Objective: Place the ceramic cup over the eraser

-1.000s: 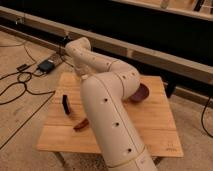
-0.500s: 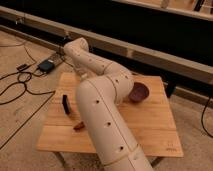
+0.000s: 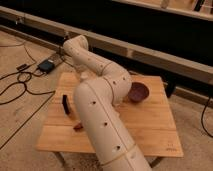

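Note:
The eraser (image 3: 65, 105), a slim black bar, lies on the left part of the wooden table (image 3: 150, 125). My white arm rises from the bottom of the view, bends over the table's middle and reaches to the far left. The gripper (image 3: 83, 76) hangs down there over the table's far left edge, behind the eraser and apart from it. Only a pale edge of the ceramic cup is visible, just right of my arm; the arm hides much of the table's middle.
A dark purple bowl (image 3: 138, 92) sits at the table's far right of centre. A reddish-brown stick (image 3: 77, 126) lies near the front left, partly behind my arm. Black cables and a small box (image 3: 46, 65) lie on the floor to the left. A long low wall runs behind.
My arm has swung leftward off the bowl, which now shows in full. The forearm and gripper end have reached further toward the table's far left. The eraser has not moved.

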`<state>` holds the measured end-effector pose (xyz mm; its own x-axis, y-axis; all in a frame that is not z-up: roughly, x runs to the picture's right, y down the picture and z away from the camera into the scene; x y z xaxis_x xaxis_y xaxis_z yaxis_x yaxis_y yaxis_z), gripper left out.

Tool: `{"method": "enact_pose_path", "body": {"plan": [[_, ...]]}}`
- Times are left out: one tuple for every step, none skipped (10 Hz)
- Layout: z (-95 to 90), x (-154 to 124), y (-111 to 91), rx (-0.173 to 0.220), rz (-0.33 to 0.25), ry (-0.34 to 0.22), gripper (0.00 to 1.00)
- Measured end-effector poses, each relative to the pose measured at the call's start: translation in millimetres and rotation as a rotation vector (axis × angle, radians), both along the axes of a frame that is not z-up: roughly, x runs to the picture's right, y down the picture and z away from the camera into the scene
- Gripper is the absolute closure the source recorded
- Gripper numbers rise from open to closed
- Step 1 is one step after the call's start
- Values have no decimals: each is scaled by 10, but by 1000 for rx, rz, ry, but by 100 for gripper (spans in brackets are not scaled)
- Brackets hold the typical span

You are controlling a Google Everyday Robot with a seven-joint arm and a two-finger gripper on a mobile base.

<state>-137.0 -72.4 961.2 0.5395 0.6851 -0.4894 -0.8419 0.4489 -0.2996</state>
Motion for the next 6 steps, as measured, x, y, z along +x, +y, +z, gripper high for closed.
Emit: {"method": "enact_pose_path", "body": {"plan": [[6,-19,11,-5,7,-5,35],[8,-44,23,-12,16,-11,40],[8,-46,31,-17,20,-12,48],[2,-34,36,-22,23,-11,60],[-5,-22,39,-25,21,-7,68],[-27,5,31,-26,15,3,78]]}}
